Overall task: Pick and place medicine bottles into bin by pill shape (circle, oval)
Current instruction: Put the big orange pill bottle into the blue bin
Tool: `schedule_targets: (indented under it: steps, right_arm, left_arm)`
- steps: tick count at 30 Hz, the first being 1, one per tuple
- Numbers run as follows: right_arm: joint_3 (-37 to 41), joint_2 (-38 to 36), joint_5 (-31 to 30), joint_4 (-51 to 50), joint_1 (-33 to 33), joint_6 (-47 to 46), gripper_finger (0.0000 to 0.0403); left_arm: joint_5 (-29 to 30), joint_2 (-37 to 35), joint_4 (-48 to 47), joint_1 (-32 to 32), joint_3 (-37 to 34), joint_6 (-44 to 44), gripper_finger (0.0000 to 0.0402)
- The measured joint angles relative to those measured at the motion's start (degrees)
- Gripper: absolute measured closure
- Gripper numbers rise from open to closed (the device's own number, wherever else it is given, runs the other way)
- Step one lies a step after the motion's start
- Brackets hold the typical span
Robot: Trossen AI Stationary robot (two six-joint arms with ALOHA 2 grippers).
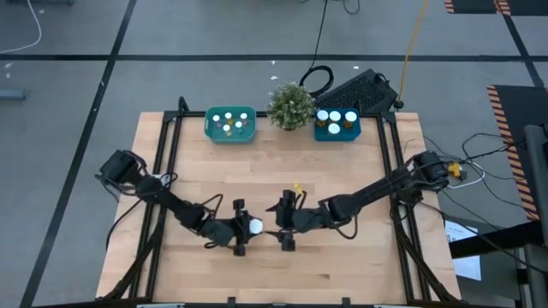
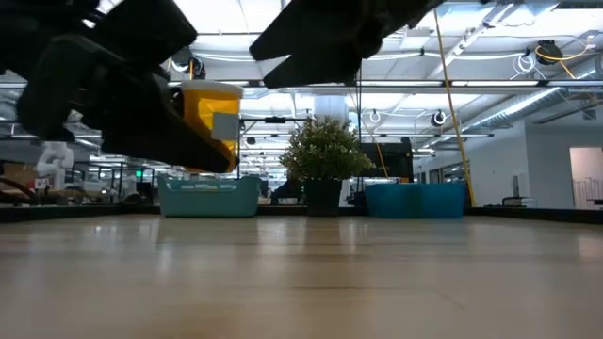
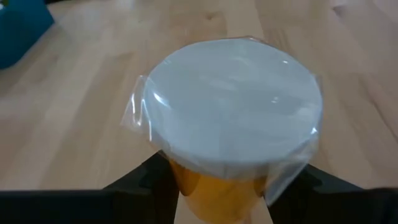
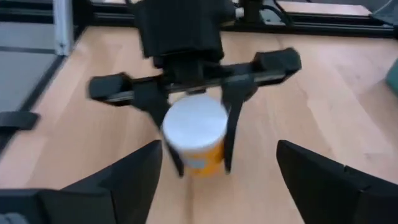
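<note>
Centrally, left gripper (image 1: 241, 227) clamps an amber medicine bottle (image 1: 253, 226) above the table (image 1: 342, 265); right gripper (image 1: 286, 224) faces it, jaws spread

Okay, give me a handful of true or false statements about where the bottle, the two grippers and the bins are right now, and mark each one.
1. The left gripper is shut on an amber bottle with a white cap. True.
2. The right gripper also grips that bottle. False: its fingers are open, facing the bottle from nearby.
3. The held bottle rests on the table. False: the low view shows it lifted clear of the wood.
4. Both bins already hold bottles. True: white caps show in the green bin and the blue bin.
5. The potted plant stands between the two bins. True.
</note>
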State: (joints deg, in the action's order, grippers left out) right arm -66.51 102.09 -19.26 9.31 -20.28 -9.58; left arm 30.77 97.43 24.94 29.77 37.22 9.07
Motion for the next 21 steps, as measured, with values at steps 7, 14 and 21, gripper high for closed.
schedule_targets:
  steps: [7,14,21]
  right_arm:
    - [-2.22,1.23,5.22,-0.14,3.1,1.94,0.005]
    - [-2.18,3.26,10.52,-0.15,5.92,3.83,0.0058]
    - [-2.11,4.51,11.75,0.27,7.35,3.87,0.0062]
  left_arm:
    - [-2.95,0.0,-0.21,-3.55,0.06,-0.6,0.0216]
    - [-5.92,0.0,0.63,-6.76,0.06,-1.02,0.0216]
    - [-8.83,-0.02,0.91,-9.36,0.06,-1.04,0.0216]
